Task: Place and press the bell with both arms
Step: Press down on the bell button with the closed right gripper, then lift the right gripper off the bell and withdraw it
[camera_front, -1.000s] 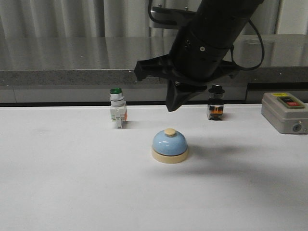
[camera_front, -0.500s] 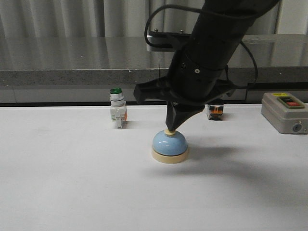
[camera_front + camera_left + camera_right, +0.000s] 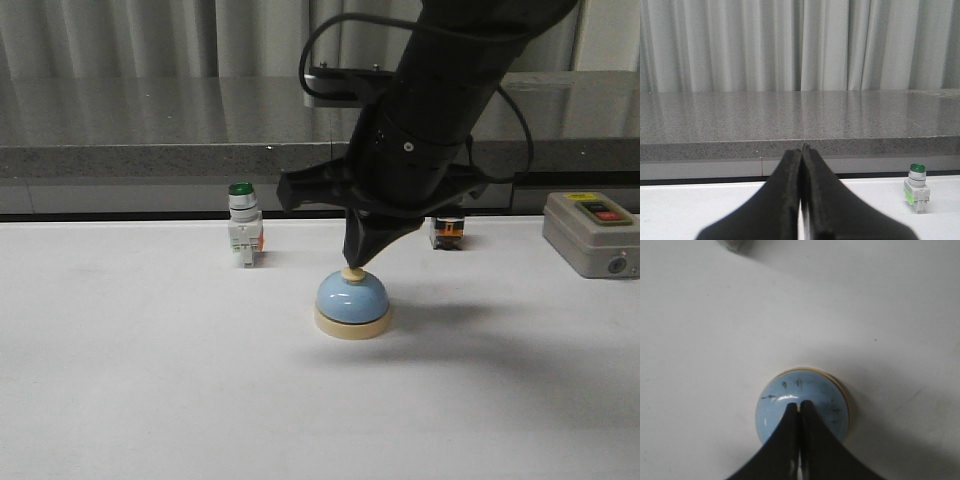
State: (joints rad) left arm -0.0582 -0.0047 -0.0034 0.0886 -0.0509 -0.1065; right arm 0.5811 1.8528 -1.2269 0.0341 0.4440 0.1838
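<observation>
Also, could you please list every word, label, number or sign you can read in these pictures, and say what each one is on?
None can be read.
grey box: a yellow label above its red and green buttons, too small and blurred to read.
green-capped switch: orange and green patches, no legible print.
black-capped switch: an orange mark, unreadable.
bell: dark specks on the dome, no lettering.

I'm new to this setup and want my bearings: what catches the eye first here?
The big black right arm fills the middle, its shut right gripper pointing down at a slant onto the cream button of the light-blue bell on the white table. Behind it stand a green-capped switch and, at the right edge, a grey button box.
</observation>
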